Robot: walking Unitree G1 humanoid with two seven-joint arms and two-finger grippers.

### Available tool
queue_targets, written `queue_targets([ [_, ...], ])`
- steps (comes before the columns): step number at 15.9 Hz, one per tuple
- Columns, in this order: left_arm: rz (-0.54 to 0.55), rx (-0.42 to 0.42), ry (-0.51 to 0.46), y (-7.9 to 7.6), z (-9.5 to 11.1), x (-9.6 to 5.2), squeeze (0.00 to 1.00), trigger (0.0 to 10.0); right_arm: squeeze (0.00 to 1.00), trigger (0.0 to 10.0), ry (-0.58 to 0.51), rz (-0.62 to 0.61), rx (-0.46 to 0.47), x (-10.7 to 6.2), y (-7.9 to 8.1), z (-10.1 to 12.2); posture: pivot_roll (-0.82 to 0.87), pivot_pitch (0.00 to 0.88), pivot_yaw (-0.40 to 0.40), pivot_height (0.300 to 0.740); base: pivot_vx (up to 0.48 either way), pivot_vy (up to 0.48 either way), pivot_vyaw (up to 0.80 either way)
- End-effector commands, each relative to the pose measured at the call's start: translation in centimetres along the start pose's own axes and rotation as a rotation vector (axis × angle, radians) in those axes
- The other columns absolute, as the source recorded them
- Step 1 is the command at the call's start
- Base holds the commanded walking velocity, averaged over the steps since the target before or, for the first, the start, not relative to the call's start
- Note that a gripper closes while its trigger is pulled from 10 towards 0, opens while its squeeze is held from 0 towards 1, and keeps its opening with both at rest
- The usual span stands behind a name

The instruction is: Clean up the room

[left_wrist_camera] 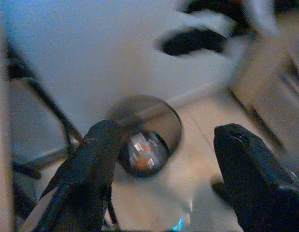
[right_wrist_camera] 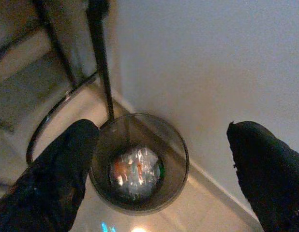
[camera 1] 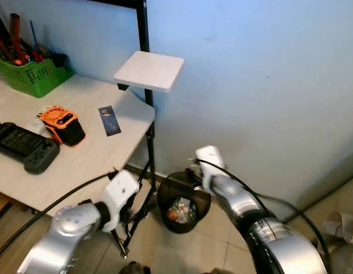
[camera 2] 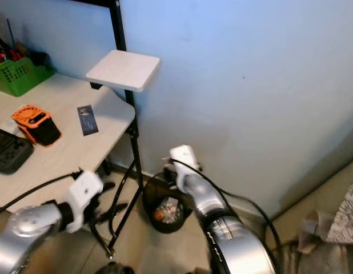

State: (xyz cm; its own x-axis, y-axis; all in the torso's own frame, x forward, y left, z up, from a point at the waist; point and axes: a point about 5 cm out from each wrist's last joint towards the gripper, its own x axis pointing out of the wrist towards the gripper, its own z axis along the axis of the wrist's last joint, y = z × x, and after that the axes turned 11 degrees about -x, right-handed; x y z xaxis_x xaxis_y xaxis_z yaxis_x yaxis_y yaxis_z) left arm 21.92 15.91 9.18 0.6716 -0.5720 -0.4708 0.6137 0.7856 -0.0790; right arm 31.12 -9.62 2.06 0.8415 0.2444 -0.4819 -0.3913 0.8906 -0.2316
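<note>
I see a round black waste bin point(camera 1: 183, 202) on the pale tiled floor point(camera 2: 165, 245) at six o'clock of my head view, against the blue wall point(camera 1: 251, 74) and just beside the black metal leg point(camera 1: 147, 85) of the white desk point(camera 1: 79, 154). Crumpled wrappers point(right_wrist_camera: 135, 173), silver with orange-red bits, lie in its bottom. My right gripper point(right_wrist_camera: 161, 159) hangs above the bin's rim, fingers spread wide and empty; the bin sits between them in the wrist view. My left gripper point(left_wrist_camera: 161, 169) is at about eight o'clock of the bin, low by the desk's edge, also released and holding nothing. On the desk at ten o'clock sit an orange-and-black box-shaped device point(camera 1: 63, 125), a small dark card point(camera 1: 109, 120), a black handheld controller point(camera 1: 25, 146) and a green plastic basket of tools point(camera 1: 32, 73). A white square shelf plate point(camera 1: 149, 71) juts from the leg at twelve o'clock
</note>
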Motion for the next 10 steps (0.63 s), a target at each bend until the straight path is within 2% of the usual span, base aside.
queue_targets([
  [1, 0.079, -0.042, -0.026, 0.3, 0.0, 0.1, 0.00, 10.0, 0.00, 10.0, -0.071, -0.038, 0.018, -1.1, -1.2, 0.3, -0.02, 0.004, 0.022, 0.740, 0.000, 0.000, 0.00],
  [2, 0.139, -0.122, -0.063, -0.1, -0.4, 0.7, 0.00, 10.0, 0.00, 10.0, -0.121, -0.144, 0.091, -4.5, -2.9, -0.9, -0.04, 0.000, 0.039, 0.740, 0.000, 0.000, -0.80],
  [3, 0.150, -0.142, -0.050, -0.3, -0.7, 0.9, 0.00, 10.0, 0.00, 10.0, -0.122, -0.193, 0.112, -5.9, -3.5, -1.4, -0.06, 0.000, 0.062, 0.740, 0.000, 0.000, -0.80],
  [4, 0.155, -0.148, -0.056, -0.4, -0.7, 1.0, 0.00, 10.0, 0.00, 10.0, -0.121, -0.225, 0.107, -6.6, -3.8, -1.8, -0.07, 0.000, 0.068, 0.740, 0.000, 0.000, -0.80],
  [6, 0.157, -0.221, -0.091, -0.7, -0.1, 1.2, 0.00, 10.0, 0.00, 10.0, -0.140, -0.306, 0.130, -9.2, -4.0, -2.6, -0.10, 0.000, 0.094, 0.740, 0.000, 0.000, -0.80],
  [7, 0.185, -0.202, -0.093, -0.7, -0.1, 1.3, 0.00, 10.0, 0.00, 10.0, -0.128, -0.302, 0.140, -9.1, -3.5, -2.7, -0.10, 0.000, 0.092, 0.740, 0.000, 0.000, 0.00],
  [9, 0.260, -0.192, -0.115, -0.2, 0.2, 1.4, 0.00, 10.0, 0.00, 10.0, -0.132, -0.329, 0.213, -9.6, -3.0, -1.2, -0.09, 0.000, 0.085, 0.740, 0.000, 0.000, 0.00],
  [10, 0.281, -0.182, -0.125, -0.1, 0.4, 1.4, 0.00, 10.0, 0.00, 10.0, -0.137, -0.324, 0.215, -9.8, -2.8, -0.7, -0.08, 0.000, 0.075, 0.740, 0.000, 0.000, 0.00],
])
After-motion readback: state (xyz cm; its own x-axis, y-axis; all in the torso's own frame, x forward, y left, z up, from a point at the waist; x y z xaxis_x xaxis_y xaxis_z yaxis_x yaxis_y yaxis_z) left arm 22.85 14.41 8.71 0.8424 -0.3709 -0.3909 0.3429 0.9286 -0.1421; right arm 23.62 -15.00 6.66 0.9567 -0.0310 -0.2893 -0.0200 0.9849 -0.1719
